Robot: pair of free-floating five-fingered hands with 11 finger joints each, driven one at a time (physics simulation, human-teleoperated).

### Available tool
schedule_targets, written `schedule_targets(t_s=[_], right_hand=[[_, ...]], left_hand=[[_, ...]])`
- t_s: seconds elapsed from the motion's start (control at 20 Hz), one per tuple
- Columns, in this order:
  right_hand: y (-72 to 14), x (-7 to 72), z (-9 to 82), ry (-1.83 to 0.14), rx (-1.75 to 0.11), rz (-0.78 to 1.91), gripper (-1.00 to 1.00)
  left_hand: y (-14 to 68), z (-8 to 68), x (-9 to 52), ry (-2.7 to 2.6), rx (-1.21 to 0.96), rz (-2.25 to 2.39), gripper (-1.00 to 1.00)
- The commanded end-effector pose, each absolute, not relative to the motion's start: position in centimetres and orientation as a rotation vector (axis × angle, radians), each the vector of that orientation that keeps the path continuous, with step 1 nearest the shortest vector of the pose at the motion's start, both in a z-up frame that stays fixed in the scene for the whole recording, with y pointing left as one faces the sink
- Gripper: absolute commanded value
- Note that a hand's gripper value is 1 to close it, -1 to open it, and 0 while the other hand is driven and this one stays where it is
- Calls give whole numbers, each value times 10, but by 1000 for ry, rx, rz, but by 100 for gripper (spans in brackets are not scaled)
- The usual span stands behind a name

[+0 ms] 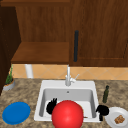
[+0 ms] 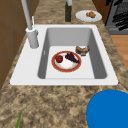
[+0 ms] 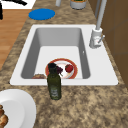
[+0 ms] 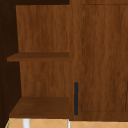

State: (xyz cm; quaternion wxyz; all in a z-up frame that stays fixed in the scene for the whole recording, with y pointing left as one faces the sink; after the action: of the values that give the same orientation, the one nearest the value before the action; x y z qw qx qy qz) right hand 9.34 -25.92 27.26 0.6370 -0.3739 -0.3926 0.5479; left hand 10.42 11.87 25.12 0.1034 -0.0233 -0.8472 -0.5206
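Note:
A large red round shape (image 1: 67, 114) stands at the sink's front edge in the front view. My left hand (image 1: 51, 106) is just to its left, in front of the counter, fingers spread and holding nothing. My right hand (image 1: 102, 110) hovers in front of the counter, next to a white plate (image 1: 111, 117). In the side views a red-rimmed plate (image 2: 66, 70) (image 3: 75, 71) lies in the basin with a red fruit (image 2: 59, 59) (image 3: 69, 68) and a dark purple item (image 2: 72, 57) on it. A brown item (image 2: 82, 50) lies beside it.
A dark green bottle (image 1: 106, 94) (image 3: 54, 82) stands right of the white sink (image 1: 41, 100). The white plate (image 3: 22, 105) holds brown food (image 1: 119, 119). A blue plate (image 1: 16, 113) lies on the left counter, near a plant pot (image 1: 9, 83). Faucet (image 1: 68, 76) at the back; wall cabinet (image 1: 100, 30) above.

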Motion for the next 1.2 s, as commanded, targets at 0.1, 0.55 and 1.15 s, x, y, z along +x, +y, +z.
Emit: schedule_targets(t_s=[0.1,0.55,1.15], right_hand=[[-259,93,273,-897,-854,1251,0],[-259,93,273,-897,-854,1251,0],[-259,93,273,-897,-854,1251,0]], left_hand=[[86,251,117,-2430,-68,-1615,-100],[41,241,131,-2395,-79,-1602,-100],[9,219,171,-2345,-159,-1565,-100]])
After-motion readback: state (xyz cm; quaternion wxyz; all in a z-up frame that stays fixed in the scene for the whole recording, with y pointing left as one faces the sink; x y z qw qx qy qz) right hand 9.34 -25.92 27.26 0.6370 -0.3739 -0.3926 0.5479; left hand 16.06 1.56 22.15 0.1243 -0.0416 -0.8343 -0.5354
